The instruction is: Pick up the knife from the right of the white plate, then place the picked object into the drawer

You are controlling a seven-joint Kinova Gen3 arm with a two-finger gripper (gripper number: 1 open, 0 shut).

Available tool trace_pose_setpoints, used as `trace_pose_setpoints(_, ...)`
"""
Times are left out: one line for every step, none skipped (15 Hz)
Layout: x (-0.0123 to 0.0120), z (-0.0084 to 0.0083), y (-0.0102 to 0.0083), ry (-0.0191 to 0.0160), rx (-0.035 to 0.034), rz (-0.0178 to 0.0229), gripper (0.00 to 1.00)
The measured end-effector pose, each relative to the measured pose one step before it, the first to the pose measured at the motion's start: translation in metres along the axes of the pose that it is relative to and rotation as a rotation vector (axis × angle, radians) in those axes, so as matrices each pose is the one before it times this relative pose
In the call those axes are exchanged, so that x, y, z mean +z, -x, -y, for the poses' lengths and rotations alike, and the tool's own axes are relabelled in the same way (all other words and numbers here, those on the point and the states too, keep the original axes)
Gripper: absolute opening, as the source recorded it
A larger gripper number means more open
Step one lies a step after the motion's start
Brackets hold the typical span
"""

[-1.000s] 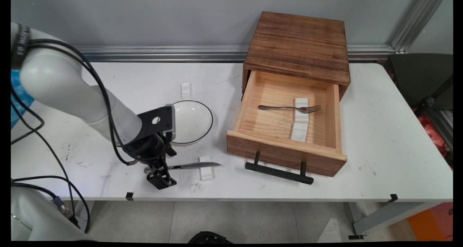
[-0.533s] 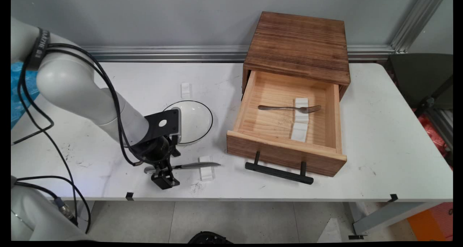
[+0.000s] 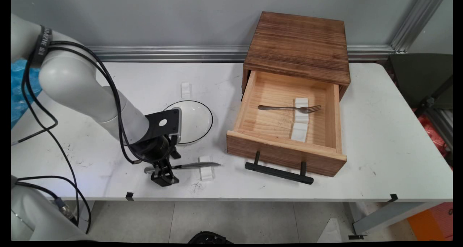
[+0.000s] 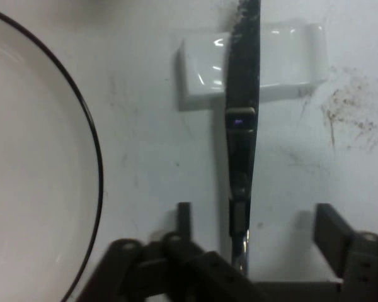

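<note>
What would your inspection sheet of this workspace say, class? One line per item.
Surface: white table, scuffed.
Job's things: knife lying across a white rest; gripper astride its handle.
Clutter: plate; open drawer holding a fork and two rests; spare rest.
Grippers: jaws open, either side of the knife handle.
Cables: black cables hanging from the arm.
Surroundings: grey wall, aluminium framing.

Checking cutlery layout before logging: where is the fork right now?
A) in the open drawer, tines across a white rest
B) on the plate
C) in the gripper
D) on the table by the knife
A: the fork lies inside the open drawer, its tines across a white rest.
</note>
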Motion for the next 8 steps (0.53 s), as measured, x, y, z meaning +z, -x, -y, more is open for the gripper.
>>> trace_pose_setpoints(0.0001, 0.00056, 0.0002, 0.00094, 0.00409, 0.00238, 0.0)
trace_pose_setpoints(0.00039, 0.00042, 0.00001, 0.00109, 0.00359, 0.00161, 0.0)
trace_pose_setpoints(0.00054, 0.00051, -0.00005, 0.00086, 0.00356, 0.00168, 0.0)
trace_pose_setpoints(0.00092, 0.00076, -0.00013, 0.00005, 0.00384, 0.00176, 0.0)
trace_pose_setpoints(0.00056, 0.00056, 0.0003, -0.0007, 0.00092, 0.00193, 0.0)
trace_pose_setpoints(0.00042, 0.00097, 0.00009, -0.00148, 0.00122, 0.00187, 0.0)
trace_pose_setpoints(0.00014, 0.00098, -0.00004, -0.00116, 0.00126, 0.0015, 0.0)
trace_pose_setpoints(-0.00022, 0.00062, 0.00059, -0.00065, -0.00018, 0.00224, 0.0)
